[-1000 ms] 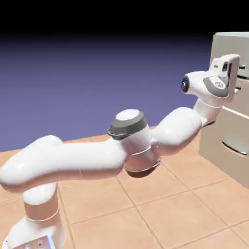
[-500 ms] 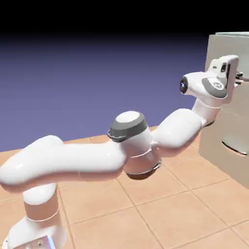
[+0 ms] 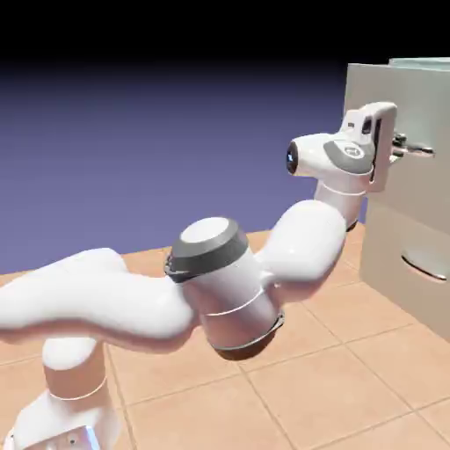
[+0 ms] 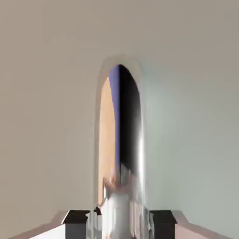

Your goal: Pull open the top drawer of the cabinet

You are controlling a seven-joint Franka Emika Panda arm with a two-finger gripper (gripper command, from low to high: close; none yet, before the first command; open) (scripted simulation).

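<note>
Blue-violet backdrop behind a tiled floor [image 3: 334, 369]; the cabinet [image 3: 413, 255] stands at right. Its top drawer [image 3: 360, 97] juts out leftward, the end effector [image 4: 119, 224] pinching the shiny handle [image 4: 121, 140] at the drawer's front.

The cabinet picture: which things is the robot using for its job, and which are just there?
For the job:
- top drawer, pulled partway out
- its handle, between the fingers
- cabinet

Just there:
- lower drawer, shut
- tiled floor
</note>
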